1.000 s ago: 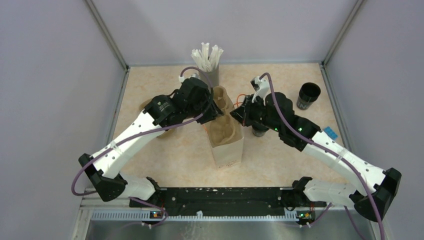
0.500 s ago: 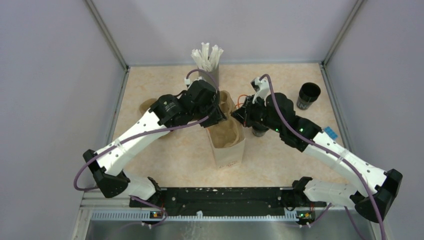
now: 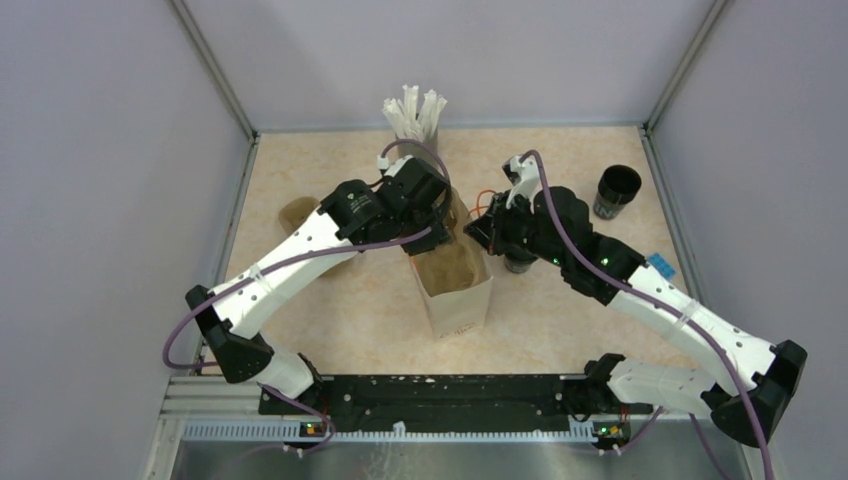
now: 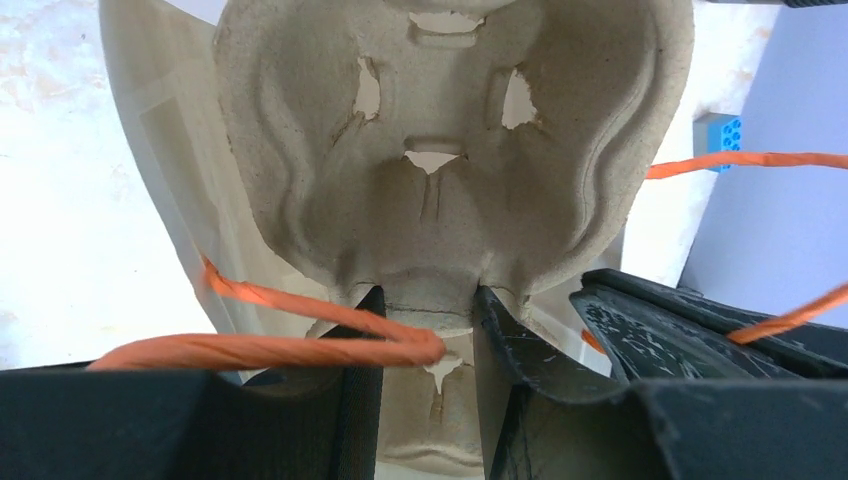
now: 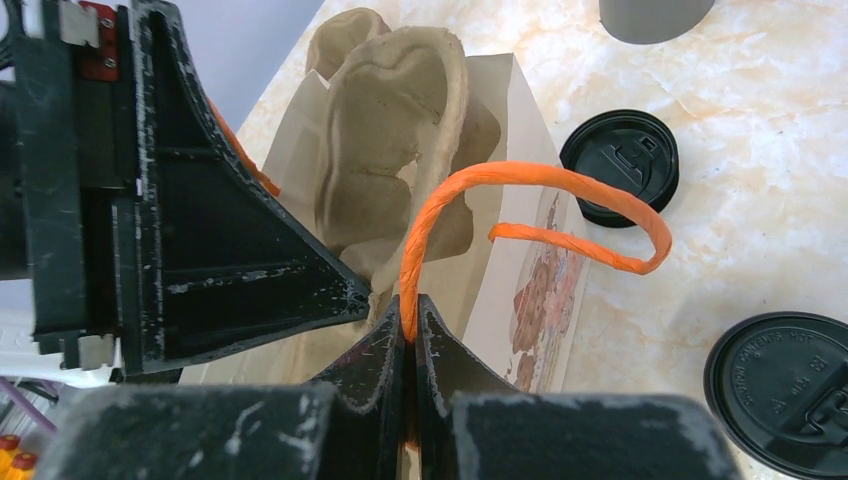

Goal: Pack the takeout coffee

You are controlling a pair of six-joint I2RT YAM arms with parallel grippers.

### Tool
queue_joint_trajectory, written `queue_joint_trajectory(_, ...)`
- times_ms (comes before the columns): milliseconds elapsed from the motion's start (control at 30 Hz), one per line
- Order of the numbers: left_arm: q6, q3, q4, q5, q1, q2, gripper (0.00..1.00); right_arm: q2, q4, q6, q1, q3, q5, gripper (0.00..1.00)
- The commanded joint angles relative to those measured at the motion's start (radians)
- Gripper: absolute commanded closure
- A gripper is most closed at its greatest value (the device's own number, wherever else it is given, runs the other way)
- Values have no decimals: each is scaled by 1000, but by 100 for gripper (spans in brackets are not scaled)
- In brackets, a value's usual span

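The takeout coffee (image 3: 615, 190), a black tapered cup, stands at the far right of the table, apart from both arms. A white paper bag (image 3: 461, 311) stands upright in the middle. My left gripper (image 4: 428, 300) is shut on the middle ridge of a brown pulp cup carrier (image 4: 440, 180), held on edge in the bag's mouth. My right gripper (image 5: 410, 305) is shut on one orange handle (image 5: 560, 180) of the bag (image 5: 540, 290), at its right rim. The other orange handle (image 4: 270, 350) lies across my left fingers.
A grey holder of white wrapped straws (image 3: 415, 125) stands behind the bag. Two flat black lids (image 5: 625, 165) (image 5: 785, 390) lie on the table right of the bag. A blue block (image 3: 662, 265) sits by the right arm, and a brown piece (image 3: 298, 212) lies at the left.
My left arm has moved down a little, bringing the carrier deeper into the bag's mouth. The right gripper has kept its place on the handle.
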Motion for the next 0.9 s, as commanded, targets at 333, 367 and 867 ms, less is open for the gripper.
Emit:
queue_joint_trajectory(333,-106,-38,38,47,-52,-21,81,-28,6,-33,9,-1,20,100)
queue_joint_trajectory(367,-108,-27,34,44,-57,-27,81,-26,5,-34,9,-3,32,100)
queue_joint_trajectory(867,-119,3,-115,36,-65,-22,81,-49,-3,-40,9,-31,72,100)
